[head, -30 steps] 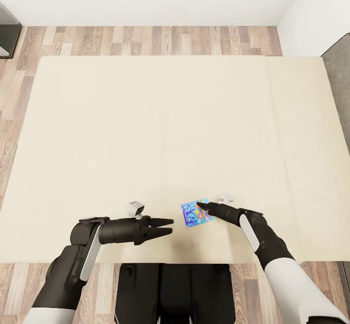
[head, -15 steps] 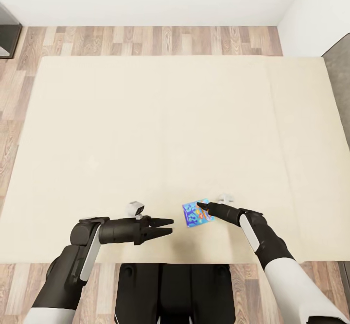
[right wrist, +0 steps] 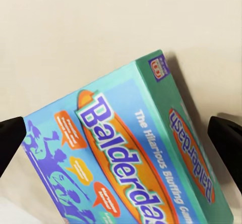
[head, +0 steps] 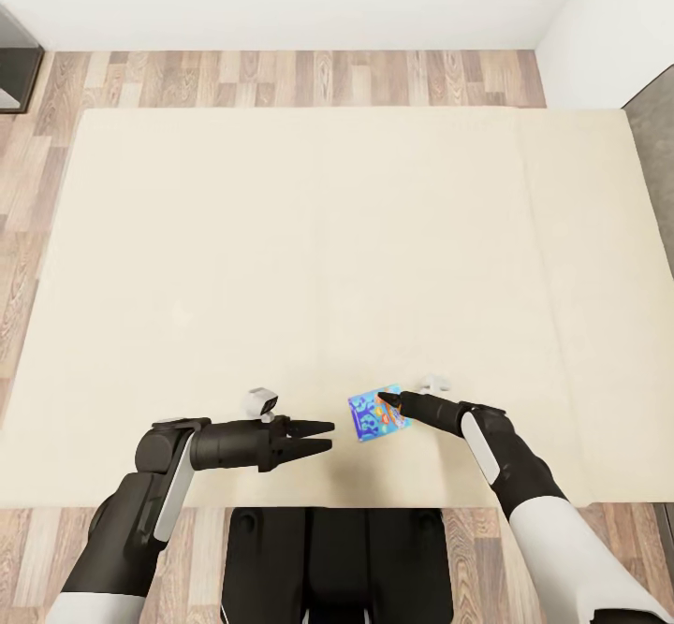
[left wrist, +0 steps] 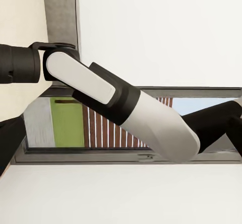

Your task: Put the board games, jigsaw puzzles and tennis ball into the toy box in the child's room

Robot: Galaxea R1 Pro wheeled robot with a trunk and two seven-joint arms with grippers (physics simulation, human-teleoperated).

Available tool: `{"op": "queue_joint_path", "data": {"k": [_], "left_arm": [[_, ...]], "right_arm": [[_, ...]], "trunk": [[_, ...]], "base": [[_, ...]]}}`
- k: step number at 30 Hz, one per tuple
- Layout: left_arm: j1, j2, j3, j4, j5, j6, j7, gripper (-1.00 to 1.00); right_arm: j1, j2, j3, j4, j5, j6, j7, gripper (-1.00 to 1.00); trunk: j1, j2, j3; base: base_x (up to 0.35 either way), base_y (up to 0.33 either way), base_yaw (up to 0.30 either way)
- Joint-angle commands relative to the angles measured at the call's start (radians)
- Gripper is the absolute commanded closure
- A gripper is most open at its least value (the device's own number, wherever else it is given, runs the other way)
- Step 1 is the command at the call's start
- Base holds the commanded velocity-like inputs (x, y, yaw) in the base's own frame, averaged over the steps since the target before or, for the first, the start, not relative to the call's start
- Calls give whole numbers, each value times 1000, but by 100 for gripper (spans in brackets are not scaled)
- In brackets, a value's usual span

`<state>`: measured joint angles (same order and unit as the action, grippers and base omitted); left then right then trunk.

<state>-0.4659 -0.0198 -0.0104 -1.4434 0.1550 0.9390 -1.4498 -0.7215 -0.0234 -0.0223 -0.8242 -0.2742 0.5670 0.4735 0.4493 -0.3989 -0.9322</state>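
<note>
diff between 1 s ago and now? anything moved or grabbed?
Barely anything. The blue board game shifted very slightly on the bed, nudged by the right gripper, whose fingers straddle its edge in the right wrist view; a closed grasp is not visible. The left gripper hovers in the same place, holding nothing. Camera and bed are unchanged.

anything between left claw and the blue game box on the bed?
Nothing: in the head view only bare cream bed separates the left claw from the blue board game, which the right claw is reaching.
</note>
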Motion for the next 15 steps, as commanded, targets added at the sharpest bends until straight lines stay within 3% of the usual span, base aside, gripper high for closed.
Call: {"op": "queue_joint_path", "data": {"k": [1, 15], "left_arm": [[0, 0, 0, 0, 1, 10, -2, -100], [0, 0, 7, 0, 1, 10, -3, -100]], "right_arm": [[1, 0, -1, 1, 4, 11, -1, -100], [1, -2, -1, 0, 6, 64, -3, -100]], "trunk": [[1, -1, -1], [1, -1, -1]], "base": [[0, 1, 0], [0, 0, 0]]}}
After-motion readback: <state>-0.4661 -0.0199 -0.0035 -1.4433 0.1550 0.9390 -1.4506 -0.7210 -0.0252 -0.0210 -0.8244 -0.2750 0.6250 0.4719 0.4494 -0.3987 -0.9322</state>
